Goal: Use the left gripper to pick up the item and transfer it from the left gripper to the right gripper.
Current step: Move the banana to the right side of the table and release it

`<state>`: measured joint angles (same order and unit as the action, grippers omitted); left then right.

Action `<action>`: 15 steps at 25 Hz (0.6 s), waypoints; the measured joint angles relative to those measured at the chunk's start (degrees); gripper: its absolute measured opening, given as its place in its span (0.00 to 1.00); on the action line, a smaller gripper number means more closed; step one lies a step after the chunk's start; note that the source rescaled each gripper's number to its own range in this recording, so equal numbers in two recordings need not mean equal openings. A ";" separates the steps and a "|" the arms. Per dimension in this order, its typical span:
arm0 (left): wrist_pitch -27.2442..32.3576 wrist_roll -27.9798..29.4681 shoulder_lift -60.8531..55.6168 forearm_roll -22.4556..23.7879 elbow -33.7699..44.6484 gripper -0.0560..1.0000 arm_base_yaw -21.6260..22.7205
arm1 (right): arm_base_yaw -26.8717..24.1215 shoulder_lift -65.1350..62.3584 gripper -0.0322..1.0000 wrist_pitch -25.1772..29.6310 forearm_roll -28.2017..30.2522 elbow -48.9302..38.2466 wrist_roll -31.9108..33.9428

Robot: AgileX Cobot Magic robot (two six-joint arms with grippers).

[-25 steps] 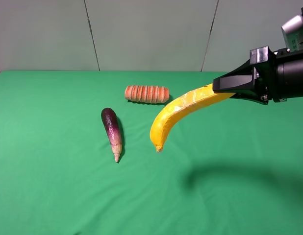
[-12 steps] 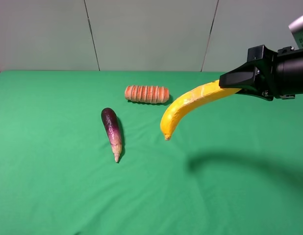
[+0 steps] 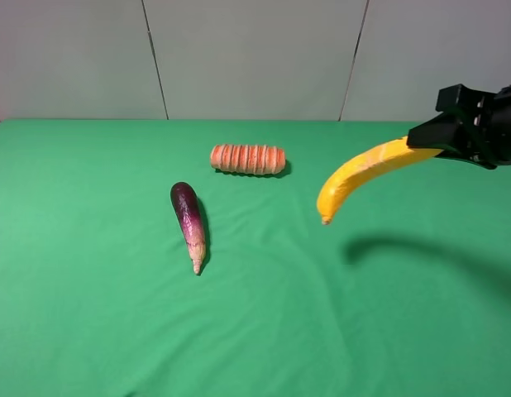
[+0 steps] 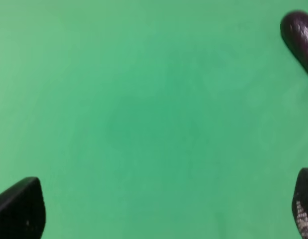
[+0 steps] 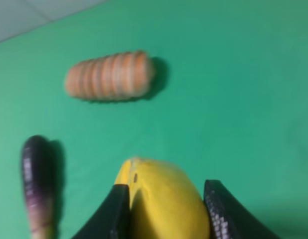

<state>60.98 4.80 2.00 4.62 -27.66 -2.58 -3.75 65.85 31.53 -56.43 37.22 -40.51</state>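
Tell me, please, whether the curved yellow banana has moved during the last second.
Yes. The curved yellow banana has shifted rightward, away from the tapered purple eggplant, which stayed put.

The right arm (image 3: 497, 124) reaches in from the right side, roughly level. The right end effector (image 3: 427, 137) points leftward, both black fingers (image 5: 116, 214) clamped tight on the banana (image 3: 363, 169). The left end effector (image 4: 161, 219) faces down at a slant, its two fingertips (image 4: 19, 211) spread wide apart, gripping nothing.
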 joint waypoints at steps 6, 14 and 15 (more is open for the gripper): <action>0.00 0.00 -2.41 0.00 0.00 1.00 1.12 | -3.88 0.06 0.03 -0.57 1.60 0.00 0.19; 0.00 0.00 -2.41 0.17 0.00 1.00 1.12 | -6.80 6.72 0.03 0.50 2.47 3.48 0.26; 0.00 0.00 -2.41 0.17 0.00 1.00 1.12 | -6.85 8.10 0.03 0.94 2.76 4.65 0.26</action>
<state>60.98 4.80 -0.41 4.78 -27.66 -1.47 -10.60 73.95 32.48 -53.66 41.87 -40.25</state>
